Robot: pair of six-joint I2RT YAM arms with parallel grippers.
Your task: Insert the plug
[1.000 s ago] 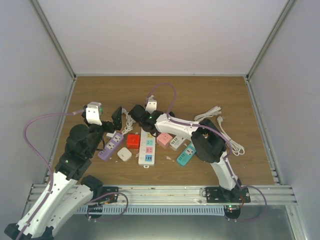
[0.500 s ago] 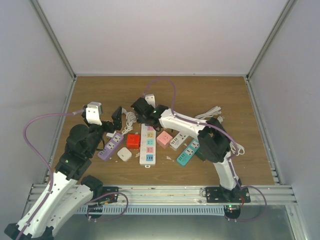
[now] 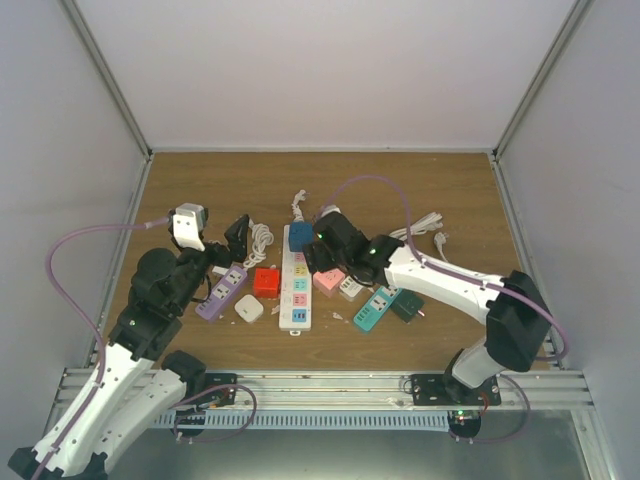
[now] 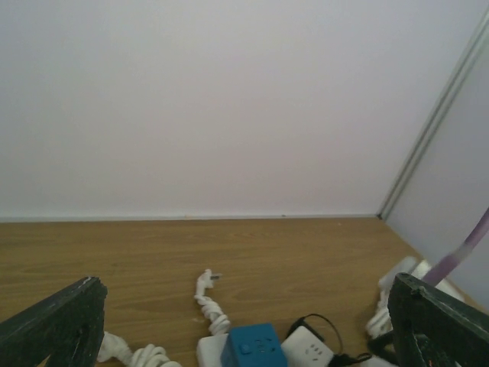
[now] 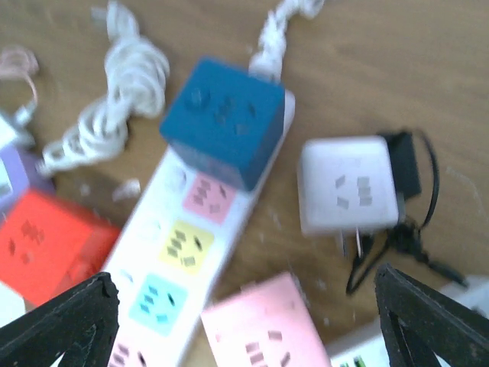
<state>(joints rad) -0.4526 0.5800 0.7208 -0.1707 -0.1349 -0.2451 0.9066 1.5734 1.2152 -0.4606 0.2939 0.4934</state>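
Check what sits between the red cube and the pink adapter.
The long white power strip lies between the red cube and the pink adapter, seen in the top view and the right wrist view.

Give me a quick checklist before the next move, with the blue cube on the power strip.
1. Blue cube sits on the end of the white power strip: ok.
2. Cube pushed fully into the strip: cannot tell.
3. Right gripper open, holding nothing: ok.
4. Left gripper open, holding nothing: ok.
5. Coloured sockets next to the cube uncovered: ok.
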